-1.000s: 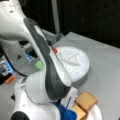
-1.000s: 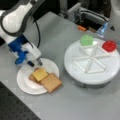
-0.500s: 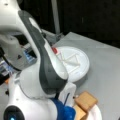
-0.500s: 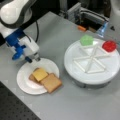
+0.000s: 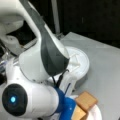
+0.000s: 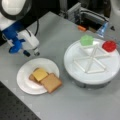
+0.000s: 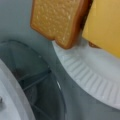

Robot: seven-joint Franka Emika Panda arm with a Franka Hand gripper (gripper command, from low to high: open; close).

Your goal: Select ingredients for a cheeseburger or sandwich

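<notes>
Your gripper [image 6: 30, 53] hangs at a front view's upper left, just above the white plate [image 6: 23, 83], its fingers slightly apart and holding nothing. The sandwich [image 6: 45, 78] lies toward the lower right of it on that plate. Count one cheese square [image 6: 40, 74], one toast slice [image 6: 51, 82] beside it, one green lettuce [image 6: 86, 40] and one red disc [image 6: 109, 45] on the divided tray [image 6: 75, 68].

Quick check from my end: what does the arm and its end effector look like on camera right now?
The arm is glossy white with a dark grey panel along one link and a round black cap showing a small blue light. A black cable runs down to the wrist. In a front view the end effector has a bright blue mount, a white body and short dark-tipped fingers.
</notes>
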